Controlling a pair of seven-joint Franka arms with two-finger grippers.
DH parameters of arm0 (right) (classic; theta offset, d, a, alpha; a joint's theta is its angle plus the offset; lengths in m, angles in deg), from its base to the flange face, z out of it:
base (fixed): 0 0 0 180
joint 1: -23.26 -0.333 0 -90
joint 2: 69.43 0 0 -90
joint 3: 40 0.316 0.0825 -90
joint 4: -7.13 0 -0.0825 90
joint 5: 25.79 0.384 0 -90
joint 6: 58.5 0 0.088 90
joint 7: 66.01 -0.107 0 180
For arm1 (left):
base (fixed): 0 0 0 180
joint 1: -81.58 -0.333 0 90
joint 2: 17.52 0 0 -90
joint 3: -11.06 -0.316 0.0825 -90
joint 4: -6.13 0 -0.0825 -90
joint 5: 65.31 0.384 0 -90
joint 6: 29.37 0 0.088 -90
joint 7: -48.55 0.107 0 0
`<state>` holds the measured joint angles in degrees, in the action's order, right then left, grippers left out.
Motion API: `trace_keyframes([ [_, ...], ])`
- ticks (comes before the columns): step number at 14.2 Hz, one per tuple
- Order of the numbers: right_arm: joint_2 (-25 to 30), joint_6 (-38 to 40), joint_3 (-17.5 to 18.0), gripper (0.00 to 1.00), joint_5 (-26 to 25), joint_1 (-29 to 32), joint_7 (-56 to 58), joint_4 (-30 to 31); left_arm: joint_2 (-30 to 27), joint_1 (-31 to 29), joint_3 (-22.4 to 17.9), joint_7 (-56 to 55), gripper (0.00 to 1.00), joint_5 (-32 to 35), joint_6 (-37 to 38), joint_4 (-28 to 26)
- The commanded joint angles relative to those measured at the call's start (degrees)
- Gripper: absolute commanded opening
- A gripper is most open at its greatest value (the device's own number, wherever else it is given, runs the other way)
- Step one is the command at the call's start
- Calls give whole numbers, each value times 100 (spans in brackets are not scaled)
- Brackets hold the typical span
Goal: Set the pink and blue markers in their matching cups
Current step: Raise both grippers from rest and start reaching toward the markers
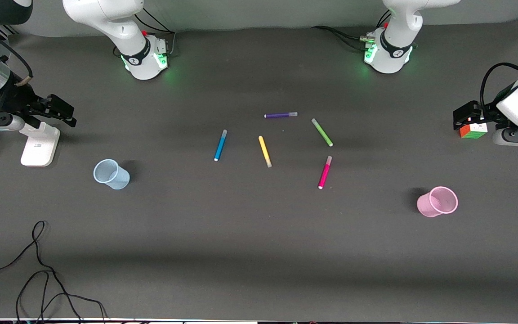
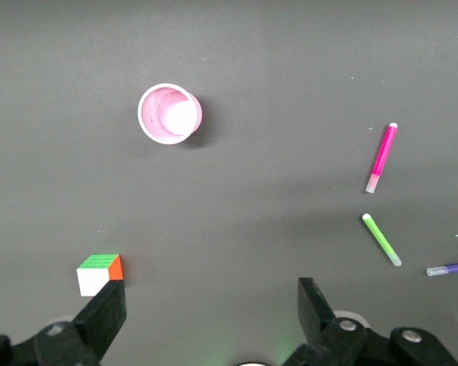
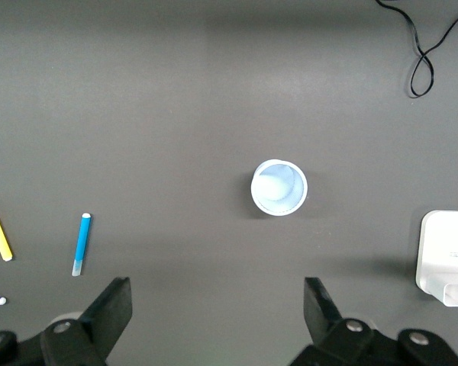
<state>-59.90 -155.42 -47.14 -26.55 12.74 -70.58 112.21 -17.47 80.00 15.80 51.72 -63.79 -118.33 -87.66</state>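
Nothing is done yet: the pink marker (image 1: 324,172) and the blue marker (image 1: 220,145) both lie flat mid-table among other markers, the pink one nearer the front camera, while the pink cup (image 1: 438,202) stands empty toward the left arm's end and the blue cup (image 1: 111,174) stands empty toward the right arm's end. The left gripper (image 2: 212,320) hangs with jaws wide apart above a small colour cube (image 2: 99,274) at its table end. The right gripper (image 3: 217,324) hangs equally wide, empty, above its own end near the blue cup; both arms wait.
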Motion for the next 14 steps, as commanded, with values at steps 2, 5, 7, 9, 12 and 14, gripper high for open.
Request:
trace_keyframes([
  [2, -4, 50, 64, 100, -47, 42, 9, -15, 83, 87, -35, -44, 100, -29, 124, 186],
  [5, -100, 6, 55, 100, -38, 50, 0, -32, 92, 87, -35, -44, 100, -29, 116, 186],
  [7, -267, 6, 55, 100, -12, 50, -17, -41, 92, 87, -35, -44, 100, -29, 116, 195],
  [9, -530, -3, 55, 100, 181, 50, -35, -67, 100, 105, -26, -44, 100, -29, 116, 239],
  [12, -1136, -3, 55, 100, 515, 24, -105, -321, 170, 122, 158, -61, 100, -29, 72, 335],
  [14, -1461, -12, 229, 100, 726, 15, -595, -427, 249, 131, 325, -140, 100, -29, 46, 493],
])
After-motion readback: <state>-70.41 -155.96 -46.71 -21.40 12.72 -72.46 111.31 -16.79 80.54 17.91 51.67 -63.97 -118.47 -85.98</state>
